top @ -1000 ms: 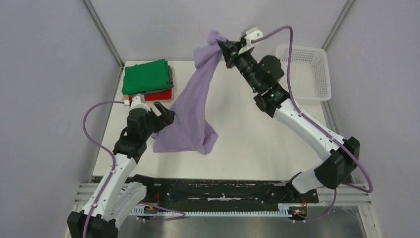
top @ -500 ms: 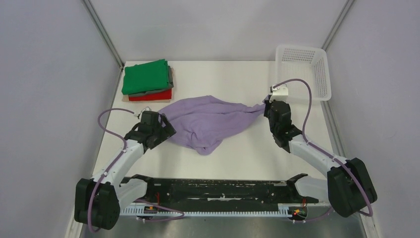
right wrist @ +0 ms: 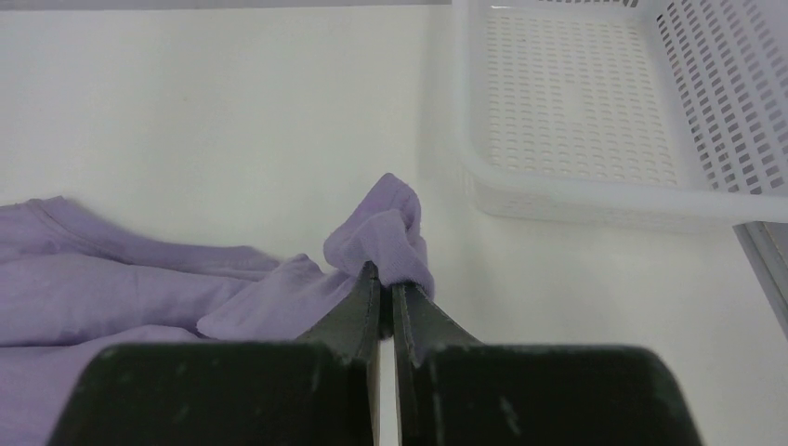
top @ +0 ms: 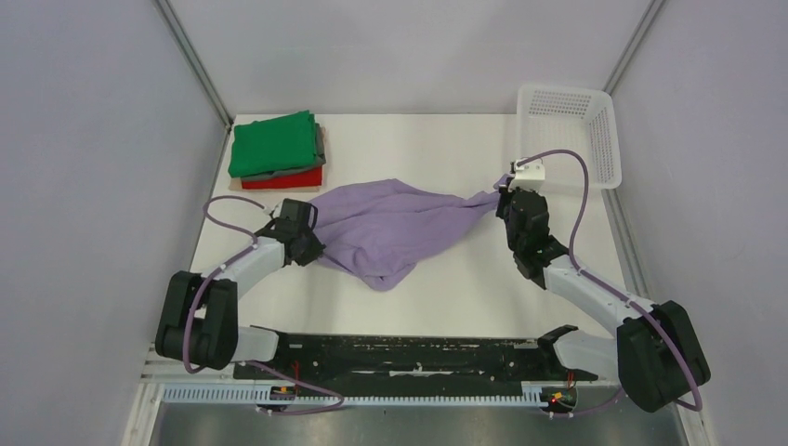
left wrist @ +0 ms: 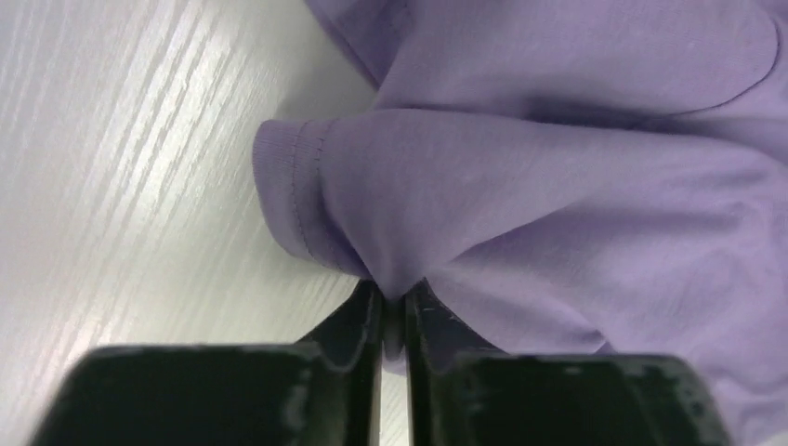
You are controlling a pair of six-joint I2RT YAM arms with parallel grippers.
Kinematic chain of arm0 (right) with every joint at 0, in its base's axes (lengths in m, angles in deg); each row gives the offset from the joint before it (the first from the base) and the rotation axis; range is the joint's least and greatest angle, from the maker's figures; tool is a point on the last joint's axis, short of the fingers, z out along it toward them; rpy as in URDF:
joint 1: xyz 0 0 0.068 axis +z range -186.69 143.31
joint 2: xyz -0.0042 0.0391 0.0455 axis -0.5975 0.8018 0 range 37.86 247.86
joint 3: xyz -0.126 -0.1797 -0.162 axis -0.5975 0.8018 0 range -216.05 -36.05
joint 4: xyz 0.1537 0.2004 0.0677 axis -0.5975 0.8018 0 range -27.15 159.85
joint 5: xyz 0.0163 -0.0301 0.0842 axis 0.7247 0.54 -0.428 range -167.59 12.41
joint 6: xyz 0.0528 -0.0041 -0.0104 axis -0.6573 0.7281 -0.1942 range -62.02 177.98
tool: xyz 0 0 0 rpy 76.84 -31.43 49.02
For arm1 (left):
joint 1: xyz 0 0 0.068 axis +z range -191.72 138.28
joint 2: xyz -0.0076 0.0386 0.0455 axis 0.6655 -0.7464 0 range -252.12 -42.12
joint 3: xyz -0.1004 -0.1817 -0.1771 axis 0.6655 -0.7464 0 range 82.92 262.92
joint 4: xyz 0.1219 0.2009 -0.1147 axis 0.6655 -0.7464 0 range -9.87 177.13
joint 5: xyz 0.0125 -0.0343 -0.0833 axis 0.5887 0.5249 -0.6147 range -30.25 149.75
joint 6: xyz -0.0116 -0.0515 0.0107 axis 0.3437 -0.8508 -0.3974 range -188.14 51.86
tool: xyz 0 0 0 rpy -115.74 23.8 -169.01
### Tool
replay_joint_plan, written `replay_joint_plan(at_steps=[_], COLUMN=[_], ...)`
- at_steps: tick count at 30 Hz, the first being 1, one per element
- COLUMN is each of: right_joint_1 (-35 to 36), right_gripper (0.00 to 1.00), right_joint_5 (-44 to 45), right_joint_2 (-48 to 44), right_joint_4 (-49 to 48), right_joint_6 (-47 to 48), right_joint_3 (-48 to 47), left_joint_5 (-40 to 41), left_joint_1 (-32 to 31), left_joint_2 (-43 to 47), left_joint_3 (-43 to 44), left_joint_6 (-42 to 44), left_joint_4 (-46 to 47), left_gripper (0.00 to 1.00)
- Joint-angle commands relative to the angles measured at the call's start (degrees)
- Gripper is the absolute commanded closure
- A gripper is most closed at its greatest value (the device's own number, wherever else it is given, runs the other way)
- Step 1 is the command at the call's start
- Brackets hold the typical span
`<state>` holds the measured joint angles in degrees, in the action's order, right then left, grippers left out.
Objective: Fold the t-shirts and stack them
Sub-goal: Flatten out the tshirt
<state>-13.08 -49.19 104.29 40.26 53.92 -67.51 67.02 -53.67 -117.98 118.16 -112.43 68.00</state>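
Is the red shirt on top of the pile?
No, the green shirt lies on top, and the red shirt is lower down.

A high camera above the near edge looks down over the whole table (top: 465, 269), while two wrist cameras sit low and very close, facing forward at the lavender t-shirt (top: 390, 228), shared by all three views.

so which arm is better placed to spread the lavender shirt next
Probably left: the left hand pinches the bunched end of the lavender shirt, with slack to draw out. The end in the right hand is stretched narrow, near the basket.
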Motion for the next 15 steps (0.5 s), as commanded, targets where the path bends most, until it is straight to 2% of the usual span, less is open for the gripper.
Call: replay_joint_plan(at_steps=[1, 5, 8, 15], right_joint_1=[-0.2, -0.2, -0.1, -0.2], right_gripper=[1.0, 1.0, 1.0, 1.0], right_joint_5=[1.2, 0.9, -0.7, -2.8], right_joint_2=[-1.8, -4.4, -8.3, -22.2], right_joint_4=[-3.1, -3.4, -3.6, 0.2], right_joint_6=[0.4, 1.4, 3.0, 5.1], right_joint_3=[0.1, -0.8, -2.3, -8.8], left_joint_5=[2.5, 5.3, 8.2, 8.4], left_joint_1=[0.0, -0.1, -0.4, -0.7], left_joint_2=[-1.3, 5.9, 15.6, 36.2], left_joint_3=[4.1, 7.6, 10.4, 19.4], left_joint_6=[-1.1, 0.7, 2.3, 4.8], left_joint_4=[1.2, -3.0, -6.4, -10.4], left_gripper=[0.98, 0.98, 0.98, 0.98])
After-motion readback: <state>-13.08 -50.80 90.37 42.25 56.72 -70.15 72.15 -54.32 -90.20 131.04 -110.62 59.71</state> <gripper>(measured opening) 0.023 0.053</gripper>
